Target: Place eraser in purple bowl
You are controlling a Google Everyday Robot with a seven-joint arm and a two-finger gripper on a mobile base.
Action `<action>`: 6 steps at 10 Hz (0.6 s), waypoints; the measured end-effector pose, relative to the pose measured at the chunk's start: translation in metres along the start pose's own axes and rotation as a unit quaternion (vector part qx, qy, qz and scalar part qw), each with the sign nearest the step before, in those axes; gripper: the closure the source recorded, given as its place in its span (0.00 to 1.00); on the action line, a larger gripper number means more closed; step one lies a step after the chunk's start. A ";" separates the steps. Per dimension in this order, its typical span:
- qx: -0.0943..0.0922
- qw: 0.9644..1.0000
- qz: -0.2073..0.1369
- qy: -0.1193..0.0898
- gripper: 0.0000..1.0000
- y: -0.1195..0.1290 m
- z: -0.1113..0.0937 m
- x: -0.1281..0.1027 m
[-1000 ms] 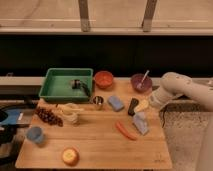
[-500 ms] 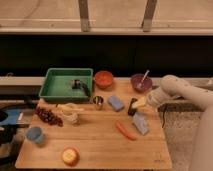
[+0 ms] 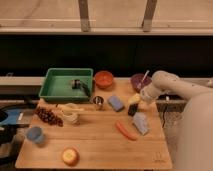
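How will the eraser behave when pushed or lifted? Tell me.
The eraser is a small oblong block: probably stiff and light. It seems to lie flat beneath the claw, near the purple bowl, so a push may slide it. Flat sides: unlikely to roll.

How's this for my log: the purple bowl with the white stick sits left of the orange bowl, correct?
No: in the camera view the purple bowl with the white stick sits right of the orange bowl, behind the gripper.

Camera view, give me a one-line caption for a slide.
Robot gripper at the black eraser, near the purple bowl on a cluttered wooden table.
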 end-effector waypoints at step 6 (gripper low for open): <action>-0.023 0.999 -0.018 0.034 0.20 0.014 0.027 -0.011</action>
